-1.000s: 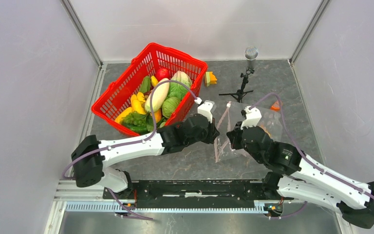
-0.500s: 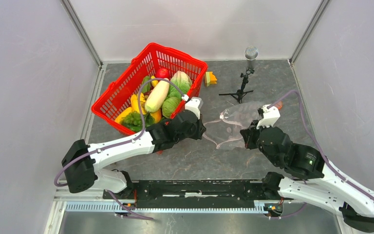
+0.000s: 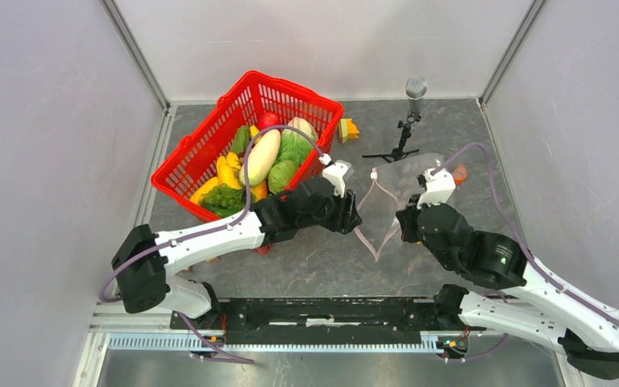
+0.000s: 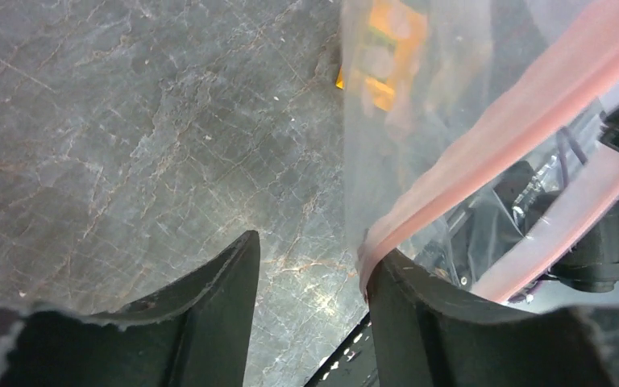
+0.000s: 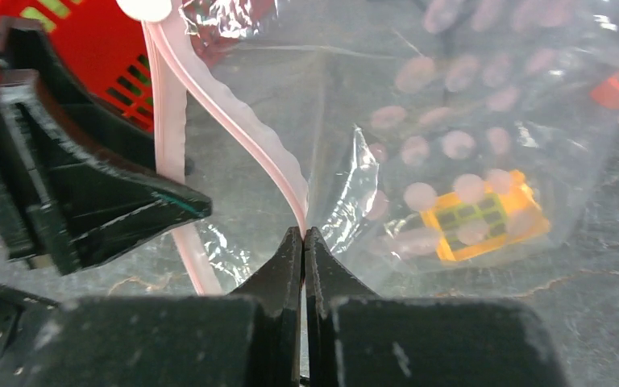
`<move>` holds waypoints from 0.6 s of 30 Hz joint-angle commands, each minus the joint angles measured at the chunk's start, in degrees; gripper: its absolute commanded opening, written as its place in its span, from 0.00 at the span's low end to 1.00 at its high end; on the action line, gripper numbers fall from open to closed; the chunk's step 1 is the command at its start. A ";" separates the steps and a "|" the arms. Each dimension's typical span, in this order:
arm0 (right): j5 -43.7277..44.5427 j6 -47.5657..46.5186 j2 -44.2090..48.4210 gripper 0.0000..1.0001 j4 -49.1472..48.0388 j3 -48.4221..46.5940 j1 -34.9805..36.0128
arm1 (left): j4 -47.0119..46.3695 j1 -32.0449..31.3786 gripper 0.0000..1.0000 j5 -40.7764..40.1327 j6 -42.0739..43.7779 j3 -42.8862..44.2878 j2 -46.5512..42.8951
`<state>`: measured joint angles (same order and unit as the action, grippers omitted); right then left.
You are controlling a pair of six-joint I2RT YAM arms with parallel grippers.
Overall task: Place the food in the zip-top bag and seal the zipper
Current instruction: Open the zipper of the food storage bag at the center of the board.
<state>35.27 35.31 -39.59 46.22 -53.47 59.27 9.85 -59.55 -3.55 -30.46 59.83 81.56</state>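
The zip-top bag (image 3: 391,197) hangs crinkled between my two grippers, its pink zipper (image 5: 234,121) running up from my right fingers. My right gripper (image 5: 303,234) is shut on that strip at the bag's mouth edge. In the left wrist view my left gripper (image 4: 310,258) is open, with bare table between its fingers; the zipper (image 4: 516,113) rests against the tip of its right finger. The food lies in the red basket (image 3: 201,153): a cream-white vegetable (image 3: 261,156), lettuce (image 3: 224,197), a red fruit (image 3: 268,120) and bananas (image 3: 227,171).
A microphone on a small tripod (image 3: 404,121) stands behind the bag. A yellow-orange block (image 3: 348,129) sits by the basket's far corner, an orange piece (image 3: 458,172) right of the bag. A yellow block (image 5: 483,214) shows through the plastic. Grey walls close in both sides.
My left gripper has opened and let go of the bag's edge, and has moved right toward the bag. The bag, spread wide half a second ago, now hangs in a narrow V.
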 commanded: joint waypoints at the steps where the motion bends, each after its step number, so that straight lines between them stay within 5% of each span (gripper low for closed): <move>1: 6.52 1.77 -1.11 0.00 0.97 -0.75 0.21 | -2.40 0.15 0.60 1.36 3.53 1.54 -3.45; 12: 7.60 -0.54 -4.28 0.00 -7.03 1.32 0.15 | 1.19 0.14 0.81 1.67 6.74 2.38 -11.43; 18: 7.27 -2.63 -5.43 0.00 -9.68 1.80 0.15 | 9.35 2.27 0.97 -6.89 14.81 4.20 -19.15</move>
<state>41.10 34.54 -44.75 40.53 -52.12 59.27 14.17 -59.37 -4.69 -23.55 60.60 67.29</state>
